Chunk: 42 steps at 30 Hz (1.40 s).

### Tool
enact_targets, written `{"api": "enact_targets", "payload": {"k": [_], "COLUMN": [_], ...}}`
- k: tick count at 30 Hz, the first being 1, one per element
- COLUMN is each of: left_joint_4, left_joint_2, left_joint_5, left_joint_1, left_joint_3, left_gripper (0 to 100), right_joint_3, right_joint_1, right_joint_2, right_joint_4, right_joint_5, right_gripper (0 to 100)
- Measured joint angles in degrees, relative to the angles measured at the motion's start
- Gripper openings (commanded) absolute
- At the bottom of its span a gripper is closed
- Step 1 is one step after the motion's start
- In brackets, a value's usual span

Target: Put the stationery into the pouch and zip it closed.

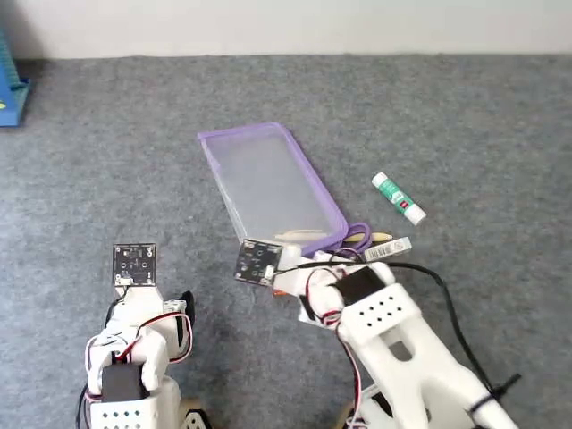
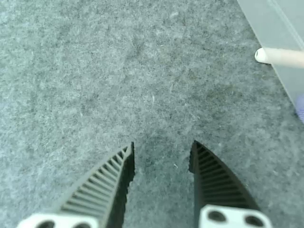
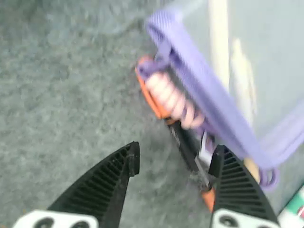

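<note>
High view: the glue stick (image 1: 399,197) lies right of the pouch (image 1: 268,183), outside it.

Left wrist view: the left gripper (image 2: 161,152) gapes over carpet (image 2: 95,71) near the pouch.

Right wrist view: the right gripper (image 3: 178,154), open, sits at an orange tool (image 3: 153,103) against the pouch's rim. Closing may snag that rim.

No lettering is legible: the barcode label (image 1: 391,249) beside the pouch (image 1: 268,183) and the green-and-red wrapper of the glue stick (image 1: 399,197) carry print too small to read.

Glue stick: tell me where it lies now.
In the high view the glue stick lies on the grey carpet, right of the purple pouch and not touching it.
</note>
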Motion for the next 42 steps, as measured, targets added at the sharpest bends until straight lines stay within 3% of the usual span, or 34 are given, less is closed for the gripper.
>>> {"api": "enact_targets", "payload": {"k": [9, 12, 16, 24, 29, 38, 42], "left_joint_4": [0.00, 0.00, 0.00, 0.00, 0.00, 0.00, 0.00], "left_joint_2": [0.00, 0.00, 0.00, 0.00, 0.00, 0.00, 0.00], "left_joint_5": [0.00, 0.00, 0.00, 0.00, 0.00, 0.00, 0.00], "left_joint_1": [0.00, 0.00, 0.00, 0.00, 0.00, 0.00, 0.00], "left_joint_3": [0.00, 0.00, 0.00, 0.00, 0.00, 0.00, 0.00], "left_gripper": [19, 19, 19, 19, 19, 19, 19], "right_joint_3": [-0.09, -1.14, -2.81, -3.25, -3.25, -3.16, -3.16], "right_joint_1": [-1.41, -1.41, -1.32, 0.97, 2.64, 2.99, 2.90], "right_joint_2": [12.84, 18.02, 20.40, 15.38, 6.77, -9.58, -12.66], "right_joint_4": [-14.24, -19.08, -21.01, -20.66, -17.49, -1.14, 3.43], "right_joint_5": [0.00, 0.09, 0.00, 0.18, 0.18, 0.09, -4.66], "right_gripper": [25.1, 17.8, 0.6, 0.9, 0.9, 0.9, 0.9]}}
